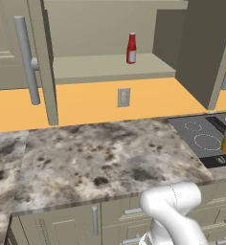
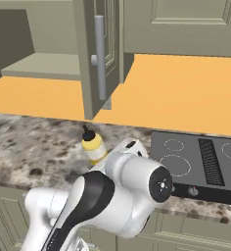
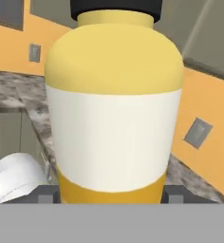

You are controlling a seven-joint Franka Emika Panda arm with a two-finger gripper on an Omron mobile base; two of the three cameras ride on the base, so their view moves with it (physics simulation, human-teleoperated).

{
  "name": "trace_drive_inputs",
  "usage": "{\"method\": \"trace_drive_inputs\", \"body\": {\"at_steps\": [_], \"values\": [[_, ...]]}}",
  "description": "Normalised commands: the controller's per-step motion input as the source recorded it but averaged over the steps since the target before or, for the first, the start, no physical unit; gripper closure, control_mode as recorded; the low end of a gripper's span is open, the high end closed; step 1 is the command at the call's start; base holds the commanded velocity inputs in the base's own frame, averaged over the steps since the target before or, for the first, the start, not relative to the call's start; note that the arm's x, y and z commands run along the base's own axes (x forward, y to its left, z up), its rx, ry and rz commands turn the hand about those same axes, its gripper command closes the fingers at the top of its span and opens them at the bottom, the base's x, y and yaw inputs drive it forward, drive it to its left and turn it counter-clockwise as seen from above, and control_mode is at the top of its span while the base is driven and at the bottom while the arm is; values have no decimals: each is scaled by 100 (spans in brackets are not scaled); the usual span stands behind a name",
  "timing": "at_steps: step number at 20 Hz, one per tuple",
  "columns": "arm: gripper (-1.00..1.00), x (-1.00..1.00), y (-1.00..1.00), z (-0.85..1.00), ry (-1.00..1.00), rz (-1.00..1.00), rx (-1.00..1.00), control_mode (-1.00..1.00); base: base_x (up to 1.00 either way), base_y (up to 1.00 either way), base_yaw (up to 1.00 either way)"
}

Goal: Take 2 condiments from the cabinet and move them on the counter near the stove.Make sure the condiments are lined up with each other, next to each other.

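Yellow squeeze bottle out of the cabinet, upright, held up in the air, well above the height of the counter. Same bottle visible at the right edge of the left base view. In the hand view, seated between the two fingertips of the gripper, filling the frame; jaws partly spread and pressed to its sides, so judged clamped on the bottle, not yet let go. Gripper itself hidden behind the arm's elbow in the right base view.

Red squeeze bottle upright on the cabinet shelf, door open, untouched.

Progress, judged: first condiment still being carried to the counter. Remaining: fetch red bottle, set it beside the yellow one, lined up near the stove.
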Motion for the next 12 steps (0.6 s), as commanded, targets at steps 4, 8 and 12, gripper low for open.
{"method": "trace_drive_inputs", "body": {"at_steps": [4, 8, 12], "values": [[100, 62, -61, -66, -4, 34, 0, -100, 0, 0, 0], [100, 65, -34, -36, 0, 27, 14, -100, 0, 0, 0], [100, 77, -11, -22, 0, 15, 19, -100, 0, 0, 0]]}}
